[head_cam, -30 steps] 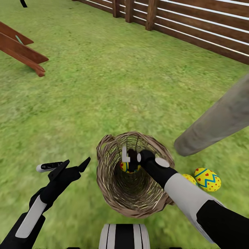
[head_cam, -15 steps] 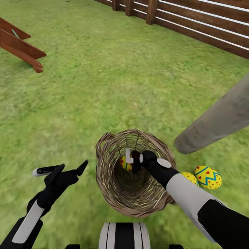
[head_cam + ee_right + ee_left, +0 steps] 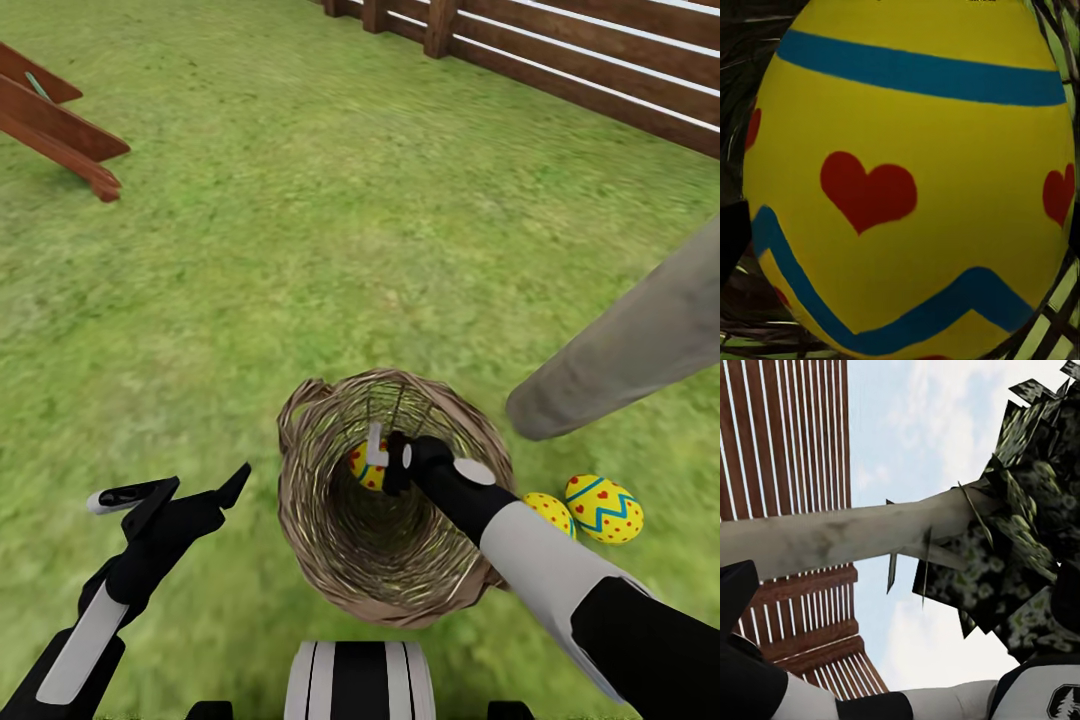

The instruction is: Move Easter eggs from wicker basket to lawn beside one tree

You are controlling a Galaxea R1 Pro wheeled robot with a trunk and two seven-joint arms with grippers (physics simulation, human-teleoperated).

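— Right hand (image 3: pixel 385 462)?
— Down in woven twig basket (image 3: pixel 310 520), at yellow egg (image 3: pixel 362 465) (grip unclear).
— Left hand (image 3: pixel 170 490)?
— Spread open, empty, over mottled lawn (image 3: pixel 300 230).
— Others?
— Two eggs (image 3: pixel 603 508) beside smooth grey trunk (image 3: pixel 620 360).

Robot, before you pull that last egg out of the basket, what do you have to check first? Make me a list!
1. Right gripper is down inside the wicker basket: ok.
2. Last egg sits right in front of the gripper: ok.
3. Fingers closed on the egg: cannot tell.
4. Two eggs already lie on the lawn by the tree trunk: ok.
5. Left gripper is open, away from the basket: ok.
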